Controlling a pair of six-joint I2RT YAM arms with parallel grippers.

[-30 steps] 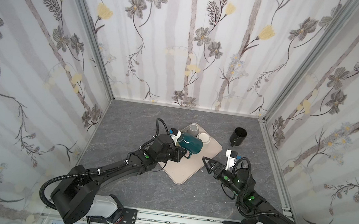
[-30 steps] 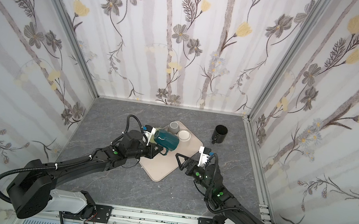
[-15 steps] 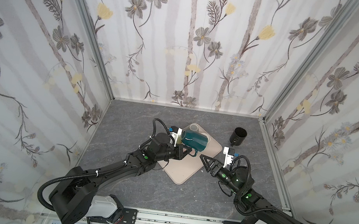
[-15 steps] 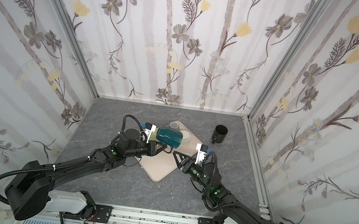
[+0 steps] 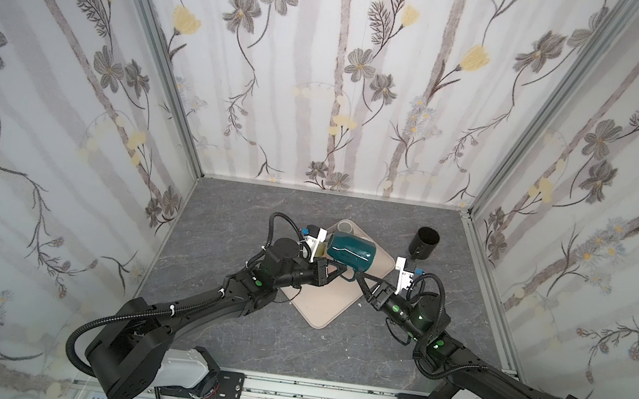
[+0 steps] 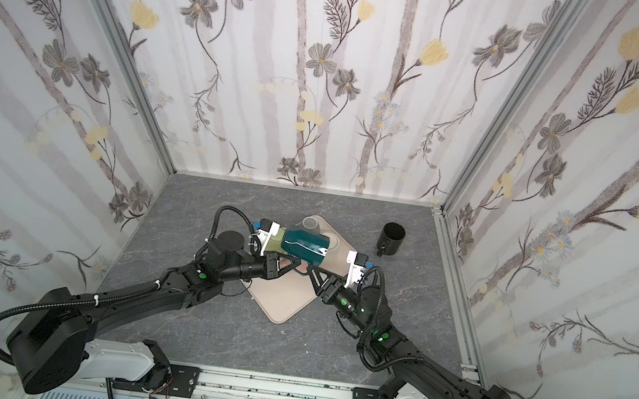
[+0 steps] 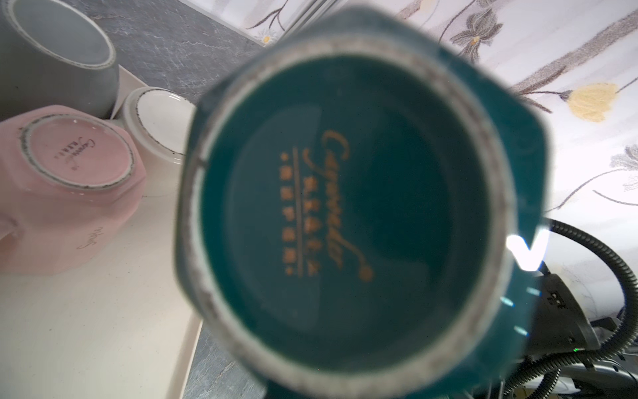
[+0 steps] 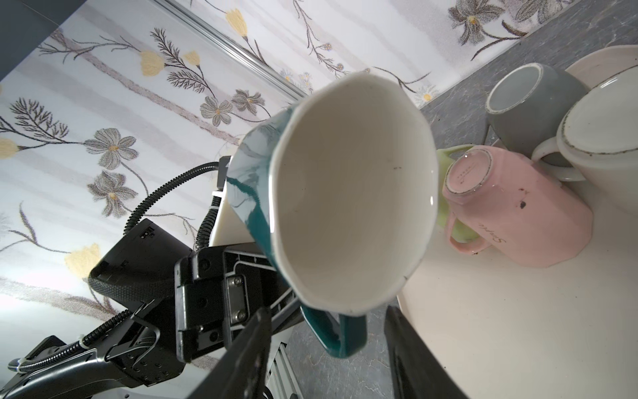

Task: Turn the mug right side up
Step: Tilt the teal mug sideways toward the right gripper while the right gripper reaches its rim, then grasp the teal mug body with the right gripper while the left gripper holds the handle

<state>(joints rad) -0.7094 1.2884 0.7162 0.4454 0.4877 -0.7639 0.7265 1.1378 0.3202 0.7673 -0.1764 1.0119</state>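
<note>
Flowered wallpaper closes in three sides of a grey marbled worktop (image 5: 209, 320), and a beige tray (image 5: 320, 309) lies cornerwise in its middle. Above the tray's far part hangs the teal mug (image 5: 350, 251), on its side and clear of everything beneath.

The left gripper (image 5: 337, 272) has its jaws clamped on the mug at the handle. The right gripper (image 5: 361, 278) reaches in from the opposite side with jaws apart. In the right wrist view its dark fingers (image 8: 248, 352) stand either side of the teal handle, with a gap to each.

That view looks into the mug's white inside. The left wrist view sees the other end, a blurred base with gold lettering.

From above, the mug hides most of the tray's crockery. The wrist views show a pink mug (image 7: 69, 193), a grey mug (image 7: 58, 51) and a white mug (image 7: 158, 127) close together, bases showing. A black cup (image 5: 424, 243) stands upright off the tray, near the right wall.
</note>
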